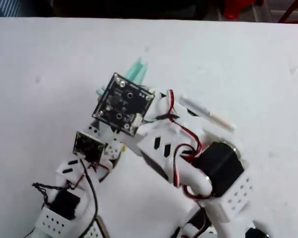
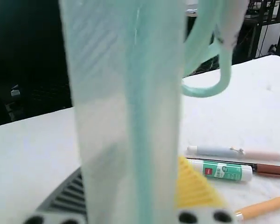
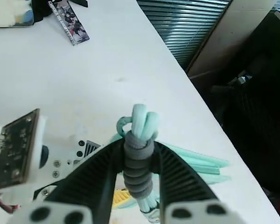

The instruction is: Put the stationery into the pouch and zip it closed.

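Workshop: white table (image 1: 39,49), corrugated shutter (image 3: 186,23), metal racks (image 2: 266,25)

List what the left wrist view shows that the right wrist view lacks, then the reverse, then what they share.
Left wrist view: stationery lying on the table, namely a grey-and-pink pen, a green-labelled white stick, a brown pen, and an orange pen.

Right wrist view: the right gripper shut on the strap where a grey band wraps it, a printed strip farther off, and the other arm's circuit board.

Both: the mint pouch, its strap and the white table.
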Robot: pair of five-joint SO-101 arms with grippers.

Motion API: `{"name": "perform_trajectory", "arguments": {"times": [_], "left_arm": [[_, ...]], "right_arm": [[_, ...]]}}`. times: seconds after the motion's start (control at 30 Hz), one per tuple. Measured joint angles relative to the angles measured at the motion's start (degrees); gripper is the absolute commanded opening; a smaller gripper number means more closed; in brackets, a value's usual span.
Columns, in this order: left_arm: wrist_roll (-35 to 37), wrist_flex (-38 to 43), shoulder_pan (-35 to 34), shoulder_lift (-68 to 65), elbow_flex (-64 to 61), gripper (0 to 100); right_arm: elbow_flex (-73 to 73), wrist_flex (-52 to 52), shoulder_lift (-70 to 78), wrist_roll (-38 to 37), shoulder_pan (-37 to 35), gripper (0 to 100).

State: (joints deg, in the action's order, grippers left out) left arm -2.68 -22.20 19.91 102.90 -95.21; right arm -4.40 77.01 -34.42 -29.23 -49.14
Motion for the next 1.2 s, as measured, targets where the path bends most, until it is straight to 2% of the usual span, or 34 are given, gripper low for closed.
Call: {"name": "perform_trajectory", "arguments": {"times": [0.2,0.3,0.4,0.57,0.77,0.87,1.2], "left_arm": [[-0.4,1.2,-0.7,0.0,-0.4,14],[-1.4,0.2,-1.7,-0.1,-0.4,20],[-4.6,-4.3,-1.7,0.2,-0.2,25],[-5.5,-15.6,-1.7,1.2,4.1,20],[-6.2,-27.9,-1.7,1.0,11.0,10],[-6.2,-28.8,-1.4,1.0,11.4,2],[-6.0,-28.8,-1.1,0.7,11.5,2]], "right_arm": [[5.6,1.1,-0.1,-2.8,-1.3,1.7],[12.0,-0.8,-0.3,-3.4,-1.8,1.7],[15.4,-2.5,-1.1,-3.4,-2.1,1.7],[16.7,-3.5,-1.7,-3.5,-2.1,1.7],[16.8,-3.6,-1.7,-3.5,-2.2,1.7],[17.0,-4.7,-1.7,-3.2,-1.0,1.7],[17.8,-7.8,-1.7,-0.4,0.6,1.7]]}}
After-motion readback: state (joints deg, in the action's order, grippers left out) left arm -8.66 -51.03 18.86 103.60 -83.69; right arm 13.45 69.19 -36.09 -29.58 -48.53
